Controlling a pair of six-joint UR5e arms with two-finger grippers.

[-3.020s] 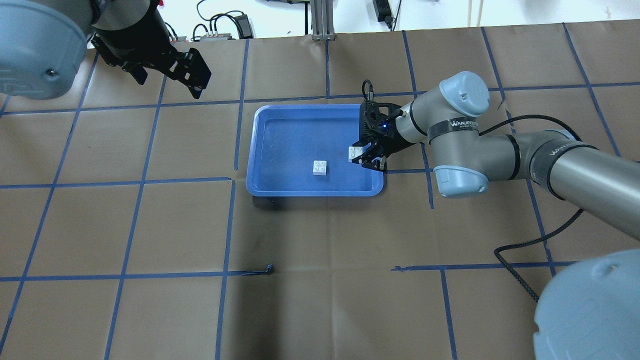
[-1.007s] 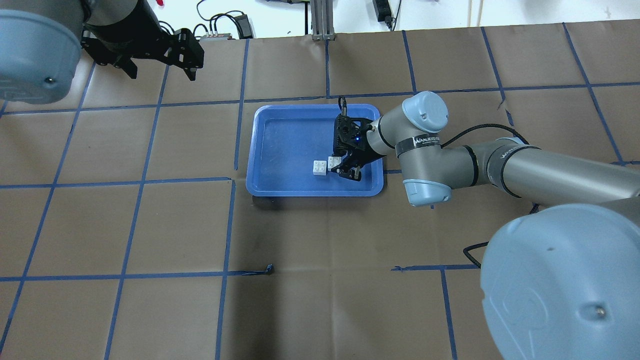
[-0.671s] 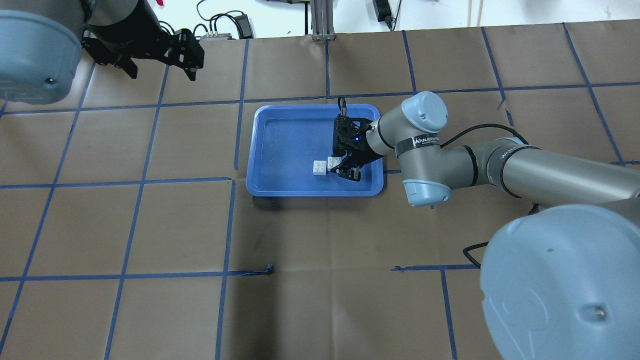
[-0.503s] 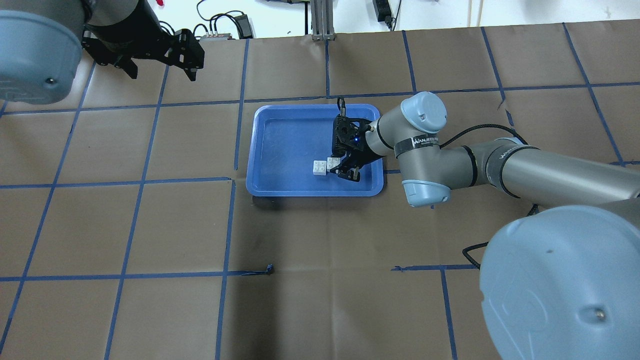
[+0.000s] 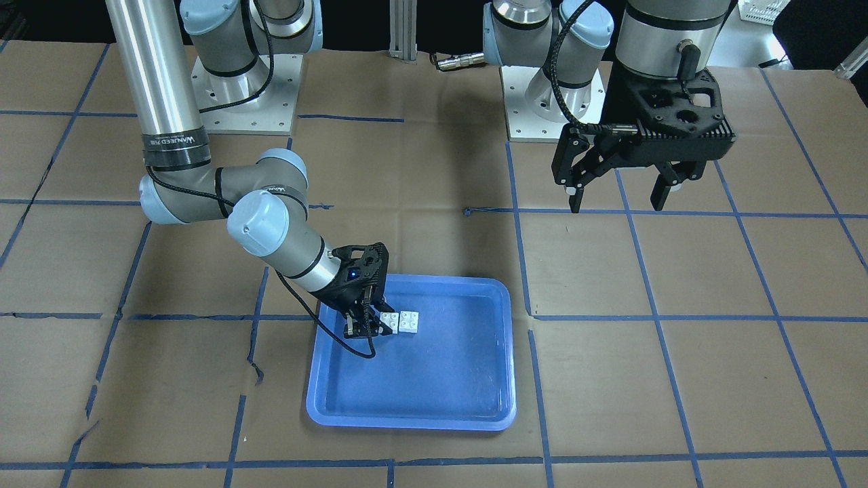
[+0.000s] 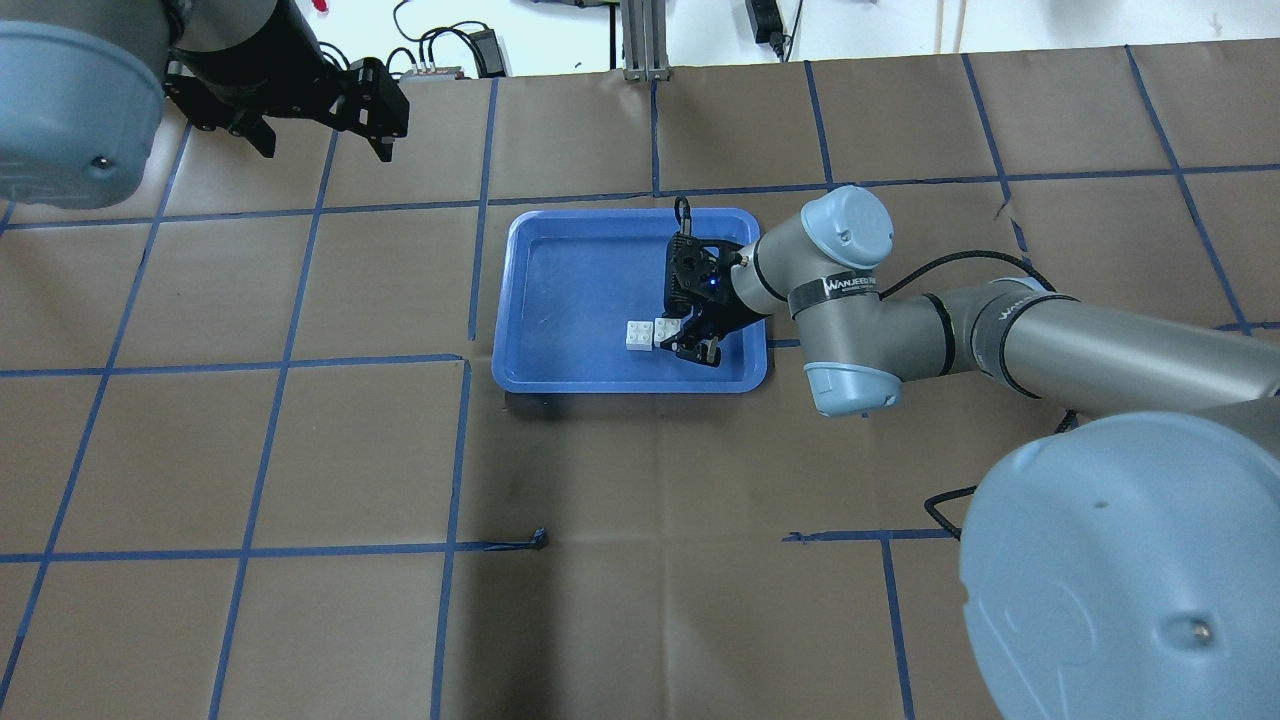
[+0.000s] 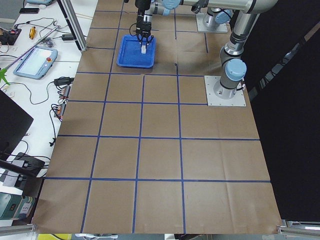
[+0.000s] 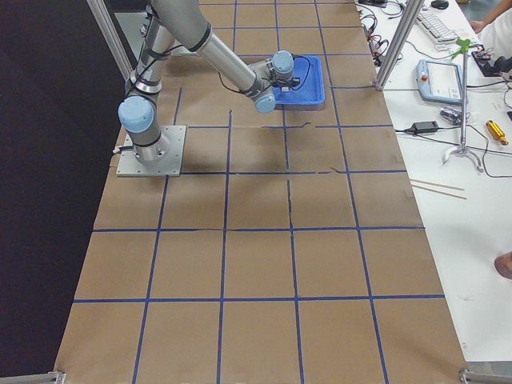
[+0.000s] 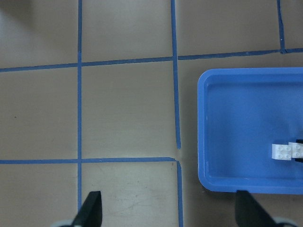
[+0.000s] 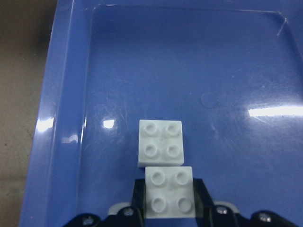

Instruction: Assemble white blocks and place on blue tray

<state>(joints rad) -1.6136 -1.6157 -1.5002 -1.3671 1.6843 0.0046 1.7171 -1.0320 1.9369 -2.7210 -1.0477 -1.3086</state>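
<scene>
The blue tray lies mid-table. One white block rests on its floor. My right gripper is shut on the second white block and holds it right beside the first, studs up. In the right wrist view the held block sits between my fingers, with its far edge against the loose block; I cannot tell whether they touch. My left gripper is open and empty, high over the table's far left, away from the tray.
The table is covered in brown paper with a grid of blue tape lines. The tray's near right rim is close behind my right gripper. Cables and an aluminium post stand past the table's far edge.
My right gripper carried its white block left, from the tray's right edge to right beside the loose block. It has barely moved in the last second. My left gripper has stayed almost in place.
</scene>
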